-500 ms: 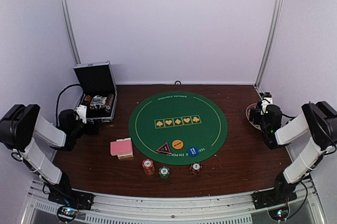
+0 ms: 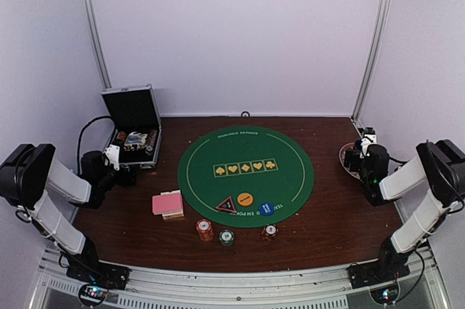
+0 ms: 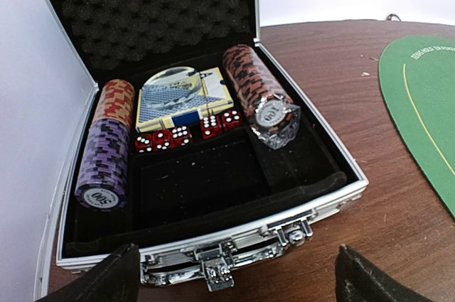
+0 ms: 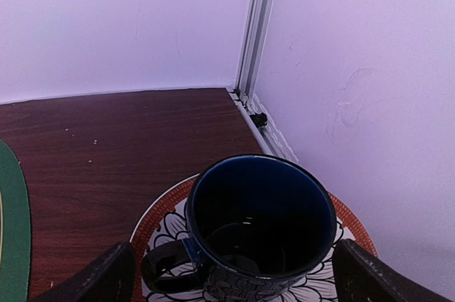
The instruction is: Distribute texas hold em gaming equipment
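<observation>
Meanwhile, I had the left claw released before the open case left of the green mat, and the right claw released facing a mug right of it.

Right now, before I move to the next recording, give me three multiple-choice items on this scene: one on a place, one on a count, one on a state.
1. Where does the pink-backed card deck lie?
A. on the green mat
B. on the table, left of the mat
C. inside the case

2. How many chip stacks stand on the table by the mat's near edge?
A. one
B. five
C. three

3. What state is the case in?
A. lid up, contents showing
B. lid shut and latched
C. turned upside down

Answers:
1 B: the top view shows the deck on the wood, off the mat.
2 C: one orange, one green and one red-white stack stand in a row.
3 A: the left wrist view looks under the raised lid at the dice inside.
</observation>
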You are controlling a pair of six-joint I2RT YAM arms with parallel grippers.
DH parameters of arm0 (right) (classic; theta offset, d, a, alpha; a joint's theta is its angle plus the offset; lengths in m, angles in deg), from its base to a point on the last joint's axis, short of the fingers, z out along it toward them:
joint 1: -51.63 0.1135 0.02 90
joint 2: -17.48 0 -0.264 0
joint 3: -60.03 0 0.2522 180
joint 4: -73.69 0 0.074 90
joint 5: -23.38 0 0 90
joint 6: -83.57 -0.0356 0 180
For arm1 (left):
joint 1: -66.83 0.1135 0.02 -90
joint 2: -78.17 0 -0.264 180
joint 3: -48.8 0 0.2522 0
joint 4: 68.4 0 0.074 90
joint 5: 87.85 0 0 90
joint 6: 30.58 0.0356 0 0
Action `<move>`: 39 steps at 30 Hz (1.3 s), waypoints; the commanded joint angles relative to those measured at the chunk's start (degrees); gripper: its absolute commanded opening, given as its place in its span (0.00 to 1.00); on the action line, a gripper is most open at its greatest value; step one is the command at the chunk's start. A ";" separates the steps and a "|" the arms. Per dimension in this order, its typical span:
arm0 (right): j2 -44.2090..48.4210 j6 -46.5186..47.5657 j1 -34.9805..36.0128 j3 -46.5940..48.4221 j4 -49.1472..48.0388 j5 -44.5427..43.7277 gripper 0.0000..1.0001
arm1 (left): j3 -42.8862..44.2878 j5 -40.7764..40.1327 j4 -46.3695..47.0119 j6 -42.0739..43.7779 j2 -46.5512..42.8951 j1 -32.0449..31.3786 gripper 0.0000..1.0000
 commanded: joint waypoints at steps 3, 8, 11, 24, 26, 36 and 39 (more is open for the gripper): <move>2.29 -0.25 -0.17 0.23 1.18 -1.71 1.00 | 0.64 -0.35 3.21 -0.31 -0.21 0.05 0.98; 10.39 -0.78 0.69 2.59 12.04 -5.92 0.99 | 2.73 -0.34 -2.06 -0.10 -2.22 0.05 0.97; 17.30 -1.42 0.70 5.15 20.74 -4.86 0.99 | 5.06 -0.50 -7.69 -0.35 -4.09 -0.02 0.98; 21.31 -15.89 0.71 31.59 58.39 2.09 0.99 | 24.87 -2.77 -51.32 -4.17 -13.49 2.81 0.98; 20.49 -25.55 -0.36 34.39 66.81 -0.21 1.00 | 28.08 -2.15 -57.90 -4.43 -14.10 2.87 0.98; 11.18 -12.46 23.51 46.69 84.39 3.57 0.95 | 37.67 0.68 -82.09 6.58 -22.07 3.39 0.98; 6.56 -13.06 33.86 49.96 88.54 1.10 0.93 | 38.94 3.29 -87.78 7.68 -25.04 4.95 0.98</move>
